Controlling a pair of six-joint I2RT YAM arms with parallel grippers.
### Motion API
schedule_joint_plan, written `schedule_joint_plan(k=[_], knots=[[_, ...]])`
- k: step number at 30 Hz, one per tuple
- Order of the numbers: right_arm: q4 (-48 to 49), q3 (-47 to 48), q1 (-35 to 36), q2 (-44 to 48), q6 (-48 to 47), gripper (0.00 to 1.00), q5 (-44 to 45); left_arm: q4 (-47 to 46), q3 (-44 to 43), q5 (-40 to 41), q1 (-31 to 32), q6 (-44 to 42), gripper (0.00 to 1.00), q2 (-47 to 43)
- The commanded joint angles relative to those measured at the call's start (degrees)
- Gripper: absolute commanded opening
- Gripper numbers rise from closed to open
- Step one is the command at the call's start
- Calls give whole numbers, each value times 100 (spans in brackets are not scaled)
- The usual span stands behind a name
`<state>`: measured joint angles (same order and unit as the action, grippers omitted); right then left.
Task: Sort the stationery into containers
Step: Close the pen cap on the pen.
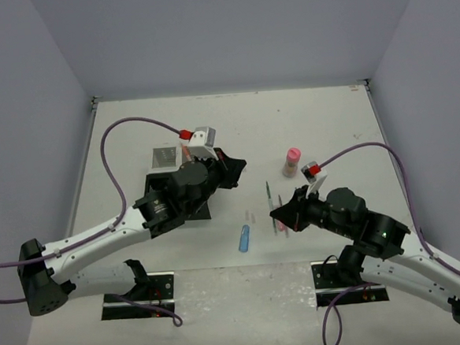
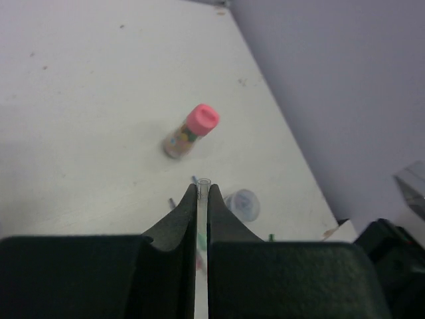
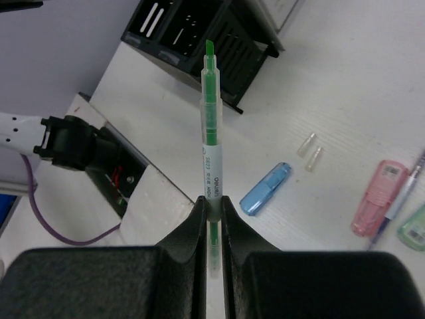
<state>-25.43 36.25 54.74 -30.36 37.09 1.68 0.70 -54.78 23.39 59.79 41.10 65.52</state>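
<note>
From above, my left arm [image 1: 100, 233] stretches across the desk organiser [image 1: 164, 156] and hides most of it. My left jaws end just past it, over the middle of the tabletop [image 1: 329, 118]. My right arm [image 1: 392, 236] bends in from the other side, with my right jaws low near the middle too. The blue capsule piece [image 1: 243, 238] lies nearer the front edge than both, and the pink-capped bottle [image 1: 292, 162] stands farther back. From this height I cannot read either grip. Through my left wrist camera, my left jaws are pressed together on a small clear pen [image 2: 204, 182] cap, whose end pokes just beyond the tips. The pink-capped bottle [image 2: 192, 131] stands ahead, well apart, and a round blue-grey tub [image 2: 242, 203] sits nearer, just right of my tips. Through my right wrist camera, my right jaws are clamped on a green pen [image 3: 210, 143], its tip pointing toward the organiser's black compartments [image 3: 199, 33]. On the tabletop to the right lie the blue capsule piece [image 3: 265, 189] and two small clear caps [image 3: 310, 150] near it. At the edge are a pink piece [image 3: 377, 197] and a pale green piece [image 3: 416, 229], with a thin pen [image 3: 408, 189] between them.
</note>
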Motion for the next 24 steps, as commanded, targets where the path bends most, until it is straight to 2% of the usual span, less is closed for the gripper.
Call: schedule_joint_plan(k=[1,5,10,24], knots=[[1027,-66,2,-301,-79,0,-754,-2049,693,-946,33,-381,0,-437],[1534,-109,10,-401,-27,0,-1149,-2980,1281,-1543,33,-417,0,-859],[1980,-101,2,-480,9,0,-1442,-3680,1725,-1785,33,-401,0,-997],[1956,-211,3,-267,88,0,-1288,-3834,1815,-1692,33,-211,0,-969]])
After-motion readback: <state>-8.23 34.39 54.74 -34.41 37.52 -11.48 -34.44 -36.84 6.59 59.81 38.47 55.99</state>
